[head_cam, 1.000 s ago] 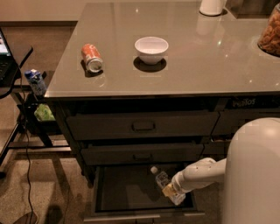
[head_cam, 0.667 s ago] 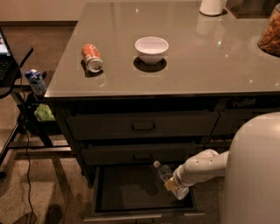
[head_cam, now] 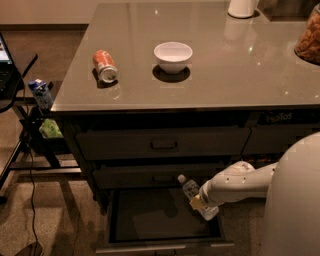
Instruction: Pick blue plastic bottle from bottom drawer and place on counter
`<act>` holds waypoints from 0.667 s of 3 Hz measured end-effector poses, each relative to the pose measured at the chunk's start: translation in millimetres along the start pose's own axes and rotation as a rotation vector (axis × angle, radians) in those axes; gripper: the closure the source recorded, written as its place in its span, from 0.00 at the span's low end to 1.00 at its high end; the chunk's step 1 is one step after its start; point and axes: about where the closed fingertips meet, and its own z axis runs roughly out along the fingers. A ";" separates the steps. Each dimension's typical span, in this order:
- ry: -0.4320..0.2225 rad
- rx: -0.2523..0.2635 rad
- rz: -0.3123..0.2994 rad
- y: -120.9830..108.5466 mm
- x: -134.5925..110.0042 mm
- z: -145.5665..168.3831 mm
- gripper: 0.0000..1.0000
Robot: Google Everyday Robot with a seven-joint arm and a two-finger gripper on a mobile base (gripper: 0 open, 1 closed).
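Note:
The blue plastic bottle point(head_cam: 189, 189), clear with a white cap, is tilted, cap up and to the left, above the right part of the open bottom drawer point(head_cam: 145, 217). My gripper point(head_cam: 201, 203) is at the end of the white arm reaching in from the right, and it is shut on the bottle's lower half. The bottle hangs in front of the middle drawer's lower edge, off the drawer's dark floor. The grey counter point(head_cam: 235, 70) lies above the drawer stack.
On the counter lie an orange-red soda can point(head_cam: 104, 65) on its side and a white bowl point(head_cam: 173, 56); a white vessel point(head_cam: 242, 7) and a snack jar point(head_cam: 309, 40) stand at the back right. A blue-topped bottle point(head_cam: 41, 93) sits by the black side table at left. My white body point(head_cam: 295, 200) fills the lower right.
The gripper has risen with the bottle, lifting it from the drawer floor to the height of the middle drawer's lower edge. The arm has drawn slightly right and up.

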 end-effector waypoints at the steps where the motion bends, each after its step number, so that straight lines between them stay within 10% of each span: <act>1: -0.016 -0.008 0.005 1.8 1.2 -2.1 1.00; 2: -0.037 0.014 0.050 -7.9 16.7 -27.5 1.00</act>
